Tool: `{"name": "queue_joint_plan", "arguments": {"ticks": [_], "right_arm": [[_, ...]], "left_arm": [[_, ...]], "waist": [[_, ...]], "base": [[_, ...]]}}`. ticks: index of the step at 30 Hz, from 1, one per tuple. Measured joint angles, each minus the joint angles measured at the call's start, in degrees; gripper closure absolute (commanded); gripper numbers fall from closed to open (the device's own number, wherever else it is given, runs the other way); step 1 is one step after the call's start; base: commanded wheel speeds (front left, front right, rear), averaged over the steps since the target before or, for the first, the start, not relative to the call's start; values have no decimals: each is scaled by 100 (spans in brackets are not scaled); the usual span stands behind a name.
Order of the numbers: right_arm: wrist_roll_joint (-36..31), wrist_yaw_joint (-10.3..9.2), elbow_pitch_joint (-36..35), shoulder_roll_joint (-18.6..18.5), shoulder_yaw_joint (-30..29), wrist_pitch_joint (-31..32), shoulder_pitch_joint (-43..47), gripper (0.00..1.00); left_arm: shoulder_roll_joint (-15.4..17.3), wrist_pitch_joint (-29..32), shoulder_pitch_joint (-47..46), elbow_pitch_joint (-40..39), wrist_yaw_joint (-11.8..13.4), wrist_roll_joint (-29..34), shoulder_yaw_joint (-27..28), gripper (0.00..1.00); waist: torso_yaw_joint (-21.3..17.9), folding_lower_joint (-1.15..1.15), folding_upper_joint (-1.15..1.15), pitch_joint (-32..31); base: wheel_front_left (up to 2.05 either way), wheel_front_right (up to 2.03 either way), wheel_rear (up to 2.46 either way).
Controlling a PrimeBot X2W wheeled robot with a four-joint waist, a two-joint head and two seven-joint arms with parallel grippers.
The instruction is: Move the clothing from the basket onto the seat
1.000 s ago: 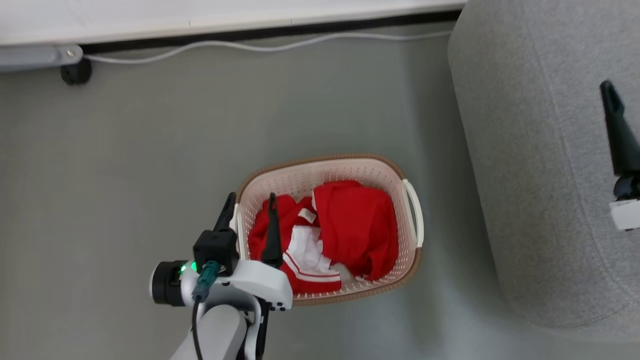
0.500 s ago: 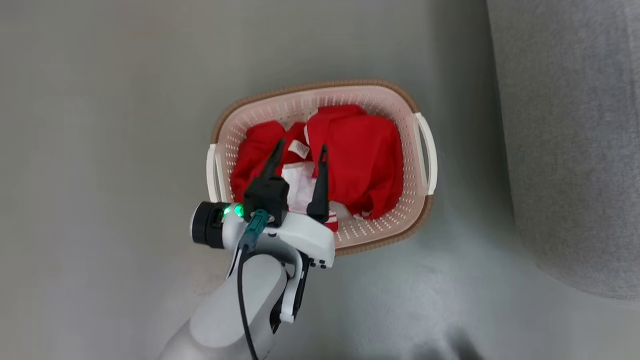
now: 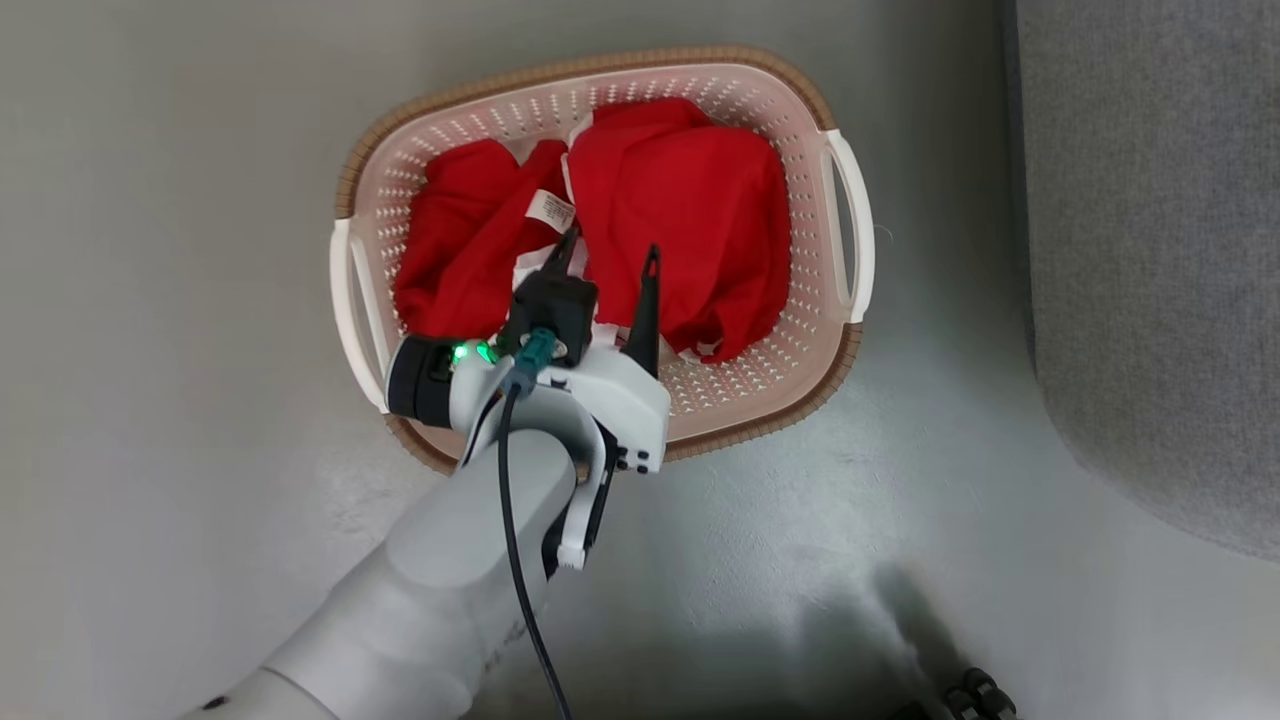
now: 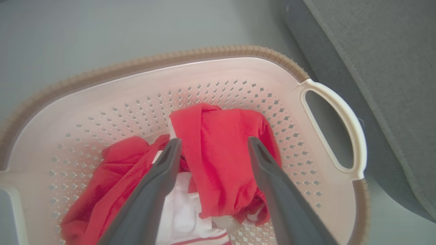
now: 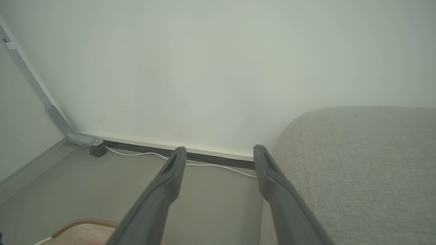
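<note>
Clothing [image 3: 680, 200] lies in the basket [image 3: 600, 68], under the spread left fingers [image 3: 646, 310].

seat [image 3: 1150, 250] cropped at right, basket [image 3: 560, 70] rim partly behind arm [image 3: 470, 560]

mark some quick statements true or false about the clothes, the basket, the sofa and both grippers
1. The red clothes lie in the basket. True.
2. The left gripper hangs over the basket. True.
3. It is shut on a garment. False: its jaws stand open, nothing gripped.
4. The basket stands on a table. False: it stands on the floor beside the sofa.
5. The right gripper is open, pointing toward a wall. True.
</note>
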Motion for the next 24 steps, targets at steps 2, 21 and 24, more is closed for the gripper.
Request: {"name": "queue_joint_plan", "arguments": {"ticks": [2,21,24], "right_arm": [[0,0,-51,-8,25,-1,-61,0],[0,0,-393,112,276,-9,-438,0],[-5,0,-393,140,308,-27,-477,0]], "left_arm": [[-5,-1,-162,162,-11,-136,-59,0],[7,-15,-906,1101,144,-1401,-31,0],[14,-15,-973,1083,-54,-1556,-7,5]], "waist": [[-53,0,0,93],[-550,0,0,702],[-582,0,0,722]], "base": [[0,0,0],[0,0,0],[0,0,0]]}}
